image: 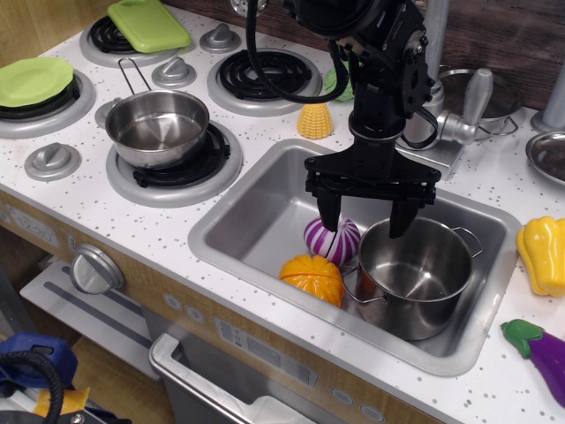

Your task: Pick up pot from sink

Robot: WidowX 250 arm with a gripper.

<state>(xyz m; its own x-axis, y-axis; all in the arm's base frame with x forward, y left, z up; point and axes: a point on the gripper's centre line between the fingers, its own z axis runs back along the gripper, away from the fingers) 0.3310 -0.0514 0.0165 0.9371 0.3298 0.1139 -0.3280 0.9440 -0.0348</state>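
Note:
The pot (pixel 417 276) is a tall shiny steel pot with two wire loop handles. It stands upright in the right half of the sink (pixel 256 225). My gripper (pixel 364 223) is open and hangs just above the pot's left rim. One finger is over the pot's far-left rim, the other is outside it, in front of a purple-and-white toy (pixel 338 240). The gripper holds nothing.
An orange toy pumpkin (pixel 312 276) lies in the sink left of the pot. A steel saucepan (pixel 157 126) sits on a burner at left. A toy corn (pixel 315 121), faucet (pixel 459 115), yellow pepper (pixel 546 254) and eggplant (pixel 543 352) lie around the sink.

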